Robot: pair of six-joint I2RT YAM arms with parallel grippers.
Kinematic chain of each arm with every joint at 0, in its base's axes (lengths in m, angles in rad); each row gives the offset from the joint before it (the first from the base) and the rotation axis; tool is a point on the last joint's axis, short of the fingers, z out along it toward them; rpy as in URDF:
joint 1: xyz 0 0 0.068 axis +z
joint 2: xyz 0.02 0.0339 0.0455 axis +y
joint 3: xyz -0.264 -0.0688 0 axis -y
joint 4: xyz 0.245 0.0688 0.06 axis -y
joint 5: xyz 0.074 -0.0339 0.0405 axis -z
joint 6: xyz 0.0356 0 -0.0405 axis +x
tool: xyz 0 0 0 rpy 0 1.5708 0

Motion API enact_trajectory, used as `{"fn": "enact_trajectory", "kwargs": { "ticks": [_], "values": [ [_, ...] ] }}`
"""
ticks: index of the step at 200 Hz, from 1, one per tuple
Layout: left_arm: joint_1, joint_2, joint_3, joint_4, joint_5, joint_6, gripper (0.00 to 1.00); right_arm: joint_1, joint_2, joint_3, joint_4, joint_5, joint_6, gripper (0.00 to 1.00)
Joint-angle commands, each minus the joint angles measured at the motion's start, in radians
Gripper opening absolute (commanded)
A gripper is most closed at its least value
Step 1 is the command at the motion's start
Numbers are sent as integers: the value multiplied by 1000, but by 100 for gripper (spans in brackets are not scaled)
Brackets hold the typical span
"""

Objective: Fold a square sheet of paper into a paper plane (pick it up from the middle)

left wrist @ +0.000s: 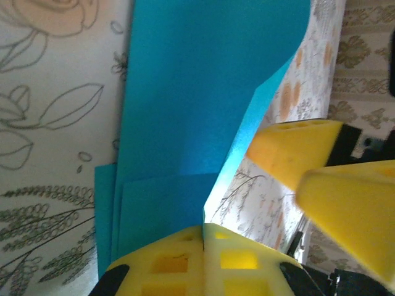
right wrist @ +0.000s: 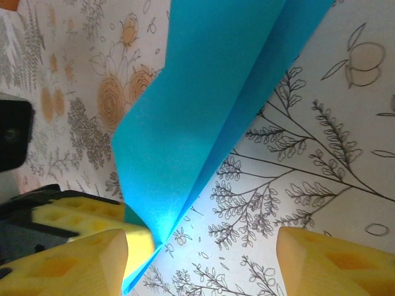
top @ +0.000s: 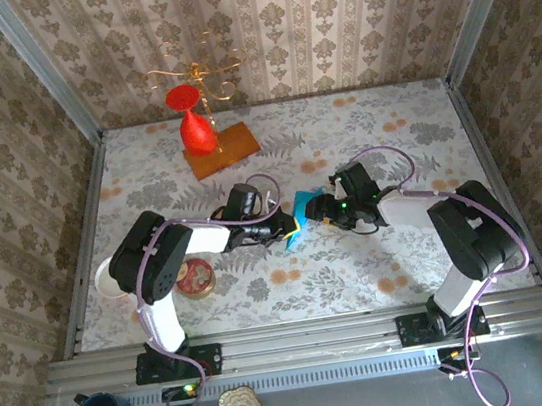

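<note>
Near the bench (top: 394, 145) centre in the top view, the creased teal paper (top: 301, 204) sits between both arms, with the left pincer (top: 288, 227) at its 8 o'clock and the right pincer (top: 324, 207) at 3 o'clock. From the left wrist, the left pincer (left wrist: 203, 237) is clamped on the paper's (left wrist: 197, 92) fold at 6 o'clock. From the right wrist, the right pincer (right wrist: 200, 253) stands apart, and the paper (right wrist: 203, 105) stretches toward 1 o'clock.

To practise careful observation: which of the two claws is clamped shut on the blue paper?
The left claw: its jaws press together on the edge of the square sheet of paper. The right claw differs, with its jaws standing wide apart.
</note>
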Motion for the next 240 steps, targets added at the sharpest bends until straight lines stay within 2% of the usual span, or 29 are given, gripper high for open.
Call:
{"fn": "enact_trajectory", "kwargs": {
  "ticks": [1, 57, 135, 240],
  "values": [
    [10, 10, -17, 57, 31, -58, 0, 13, 31, 37, -54, 18, -18, 66],
    [16, 24, -28, 73, 38, -85, 0, 18, 85, 83, -78, 30, -20, 64],
    [20, 31, -34, 76, 35, -88, 0, 16, 83, 84, -32, 35, 7, 63],
    [24, 32, -35, 77, 37, -88, 0, 22, 119, 171, -135, 119, -22, 60]
  ]
}}
